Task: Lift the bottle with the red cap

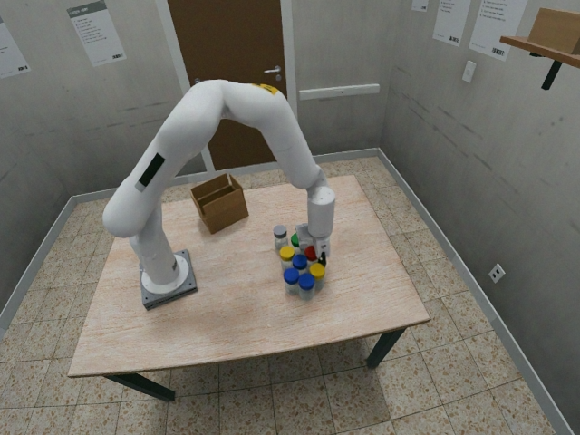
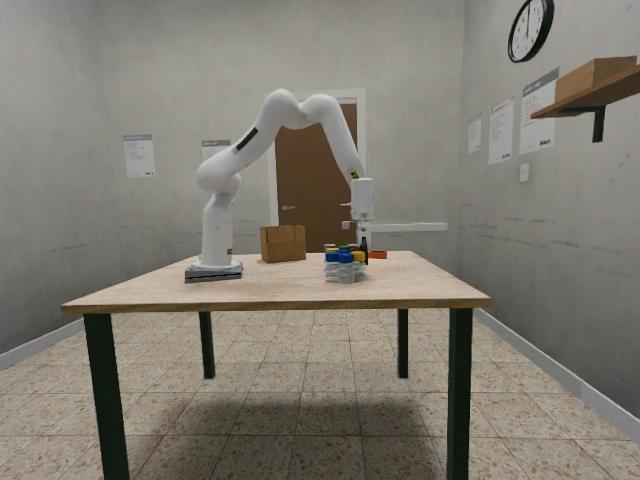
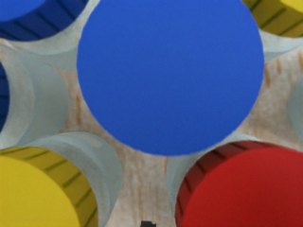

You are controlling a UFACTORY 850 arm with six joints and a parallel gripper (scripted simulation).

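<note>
The bottle with the red cap (image 1: 310, 253) (image 3: 246, 189) stands upright at the right of a tight cluster of clear bottles on the table (image 1: 234, 318). My gripper (image 1: 314, 256) (image 2: 362, 250) is closed and lowered beside this bottle, with its fingers down among the caps; one black finger shows just to the bottle's right. Nothing is gripped. In the wrist view a blue cap (image 3: 170, 71) (image 1: 299, 261) fills the middle, the red cap sits at the lower right, and a yellow cap (image 3: 33, 194) (image 1: 286, 253) sits at the lower left. In the exterior view the red cap is mostly hidden behind other bottles.
Around it stand upright bottles with grey (image 1: 279, 231), green (image 1: 294, 239), yellow (image 1: 316, 270) and blue (image 1: 291, 275) (image 1: 306, 281) caps. An open cardboard box (image 1: 218, 202) (image 2: 282, 242) stands at the back of the table. The arm's base (image 1: 166, 281) is at the left.
</note>
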